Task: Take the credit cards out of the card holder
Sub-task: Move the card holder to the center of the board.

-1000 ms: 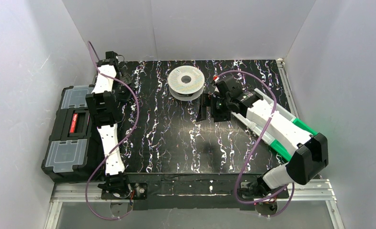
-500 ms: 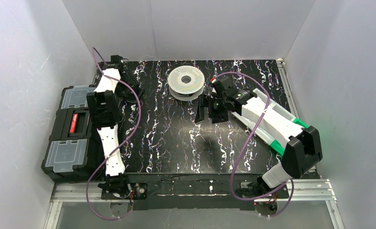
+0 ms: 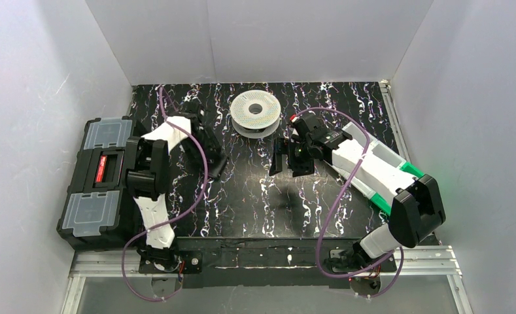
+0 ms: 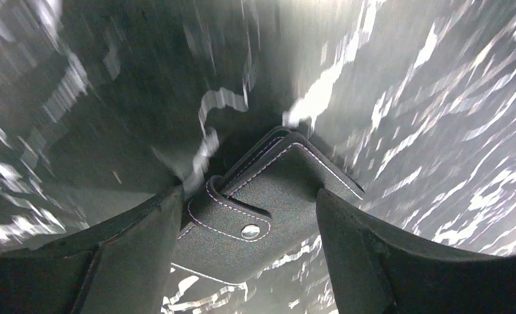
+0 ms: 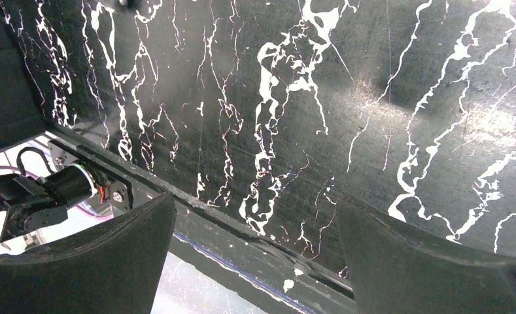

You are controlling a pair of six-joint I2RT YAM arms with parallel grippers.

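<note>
Moved: left arm (image 3: pixel 152 163) has swung from the back-left corner of the table (image 3: pixel 255 203) toward its middle
Left gripper (image 4: pixel 248 199): fingers part open over the card holder (image 4: pixel 278 186)
Card holder: closed, snap tab fastened, left of table centre
Right gripper (image 5: pixel 255 204): fingers spread wide over the table
</note>
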